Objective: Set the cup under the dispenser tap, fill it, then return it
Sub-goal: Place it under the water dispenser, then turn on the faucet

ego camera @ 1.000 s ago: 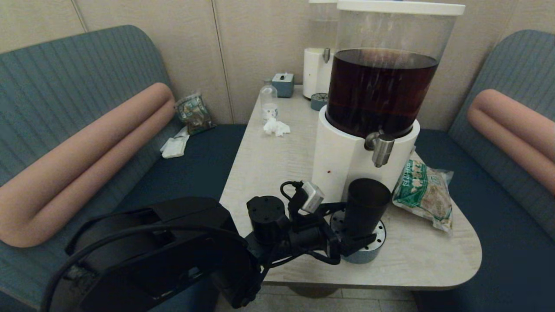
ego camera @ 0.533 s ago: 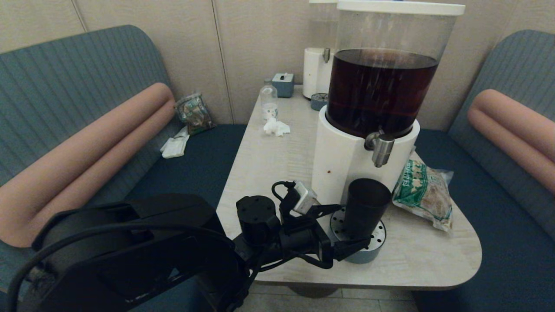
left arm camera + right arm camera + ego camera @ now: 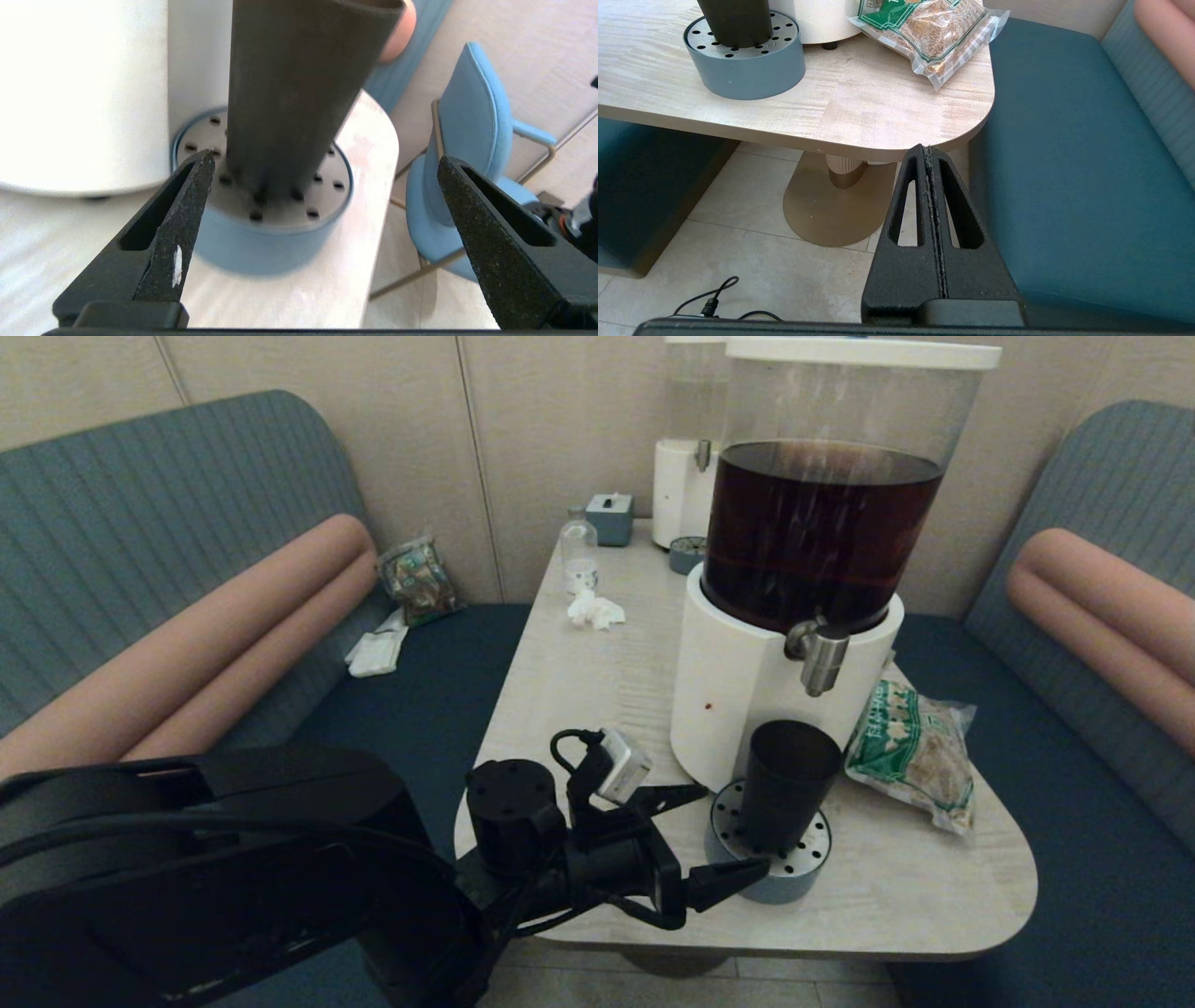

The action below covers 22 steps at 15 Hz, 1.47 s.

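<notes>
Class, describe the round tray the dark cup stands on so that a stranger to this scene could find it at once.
Start at the big dispenser with dark brown liquid on the table. Directly below its silver tap sits a low, round, blue-grey drip tray, with the dark cup standing on it and the open left gripper just short of it. Its hole-dotted metal top is unlike anything nearby.

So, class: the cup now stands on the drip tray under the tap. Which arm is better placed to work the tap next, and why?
Probably the left. The left gripper is open, just short of the cup, below the tap. The right gripper is shut, below the table edge.
</notes>
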{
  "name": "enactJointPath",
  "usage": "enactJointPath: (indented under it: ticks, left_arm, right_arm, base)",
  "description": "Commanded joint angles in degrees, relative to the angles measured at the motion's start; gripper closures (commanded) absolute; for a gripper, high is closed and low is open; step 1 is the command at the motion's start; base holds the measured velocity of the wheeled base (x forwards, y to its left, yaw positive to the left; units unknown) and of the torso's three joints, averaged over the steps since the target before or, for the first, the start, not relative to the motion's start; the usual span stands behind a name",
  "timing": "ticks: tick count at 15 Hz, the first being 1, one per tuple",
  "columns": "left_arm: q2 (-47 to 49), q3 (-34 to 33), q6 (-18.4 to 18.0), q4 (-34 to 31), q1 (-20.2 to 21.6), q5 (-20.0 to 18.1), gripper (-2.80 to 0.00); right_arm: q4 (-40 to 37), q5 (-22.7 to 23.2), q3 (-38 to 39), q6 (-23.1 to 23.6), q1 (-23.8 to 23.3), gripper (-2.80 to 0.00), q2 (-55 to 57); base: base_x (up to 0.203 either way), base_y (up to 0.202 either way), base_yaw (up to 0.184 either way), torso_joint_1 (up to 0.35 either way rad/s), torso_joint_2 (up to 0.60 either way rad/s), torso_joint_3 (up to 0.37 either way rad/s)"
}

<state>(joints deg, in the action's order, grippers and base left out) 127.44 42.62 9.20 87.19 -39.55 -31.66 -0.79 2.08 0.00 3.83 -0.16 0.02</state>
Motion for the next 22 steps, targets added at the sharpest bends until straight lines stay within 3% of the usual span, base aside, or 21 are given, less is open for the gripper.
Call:
enactJointPath:
  ticks: [1, 3, 4, 7, 9, 11, 15, 17, 19, 22]
  left_arm:
    - [-3.9, -5.1, 0.0, 0.5, 0.2, -0.3, -2.8]
    - [-8.3, -10.4, 0.0, 0.5, 0.3, -0.2, -2.8]
    - [-10.8, -12.7, 0.0, 0.5, 0.3, -0.2, 0.0]
    - [-20.8, -18.4, 0.4, 0.5, 1.4, 0.8, 0.0]
    - [-29.2, -22.9, 0.7, 0.5, 4.2, 2.7, 0.0]
    - [-38.1, -27.1, 1.5, 0.5, 8.4, 5.5, 0.0]
    - [-58.3, -32.3, 3.3, -0.9, 21.3, 14.1, 0.0]
    - [-69.2, -35.9, 3.6, -3.1, 26.3, 15.9, 0.0]
    - [-79.9, -38.1, 3.9, -9.0, 28.5, 17.3, 0.0]
    - [-95.4, -38.4, 4.2, -25.6, 30.6, 19.6, 0.0]
  right_arm:
    - [0.0, 0.0, 0.0, 0.0, 0.0, 0.0, 0.1]
    - [0.0, 0.0, 0.0, 0.0, 0.0, 0.0, 0.1]
    - [0.0, 0.0, 0.0, 0.0, 0.0, 0.0, 0.0]
    - [0.0, 0.0, 0.0, 0.0, 0.0, 0.0, 0.1]
    - [0.0, 0.0, 0.0, 0.0, 0.1, 0.0, 0.1]
    - [0.0, 0.0, 0.0, 0.0, 0.0, 0.0, 0.1]
    - [0.0, 0.0, 0.0, 0.0, 0.0, 0.0, 0.1]
    - [0.0, 0.0, 0.0, 0.0, 0.0, 0.0, 0.1]
    - [0.0, 0.0, 0.0, 0.0, 0.0, 0.0, 0.1]
    - [0.0, 0.0, 0.0, 0.0, 0.0, 0.0, 0.1]
  base:
    - [0.0, 0.0, 0.0, 0.0, 0.0, 0.0]
    - [0.0, 0.0, 0.0, 0.0, 0.0, 0.0]
    - [0.0, 0.0, 0.0, 0.0, 0.0, 0.0]
    - [0.0, 0.0, 0.0, 0.0, 0.0, 0.0]
    - [0.0, 0.0, 0.0, 0.0, 0.0, 0.0]
    - [0.0, 0.0, 0.0, 0.0, 0.0, 0.0]
    - [0.0, 0.0, 0.0, 0.0, 0.0, 0.0]
    - [0.0, 0.0, 0.0, 0.0, 0.0, 0.0]
    - [0.0, 0.0, 0.0, 0.0, 0.0, 0.0]
    - [0.0, 0.0, 0.0, 0.0, 0.0, 0.0]
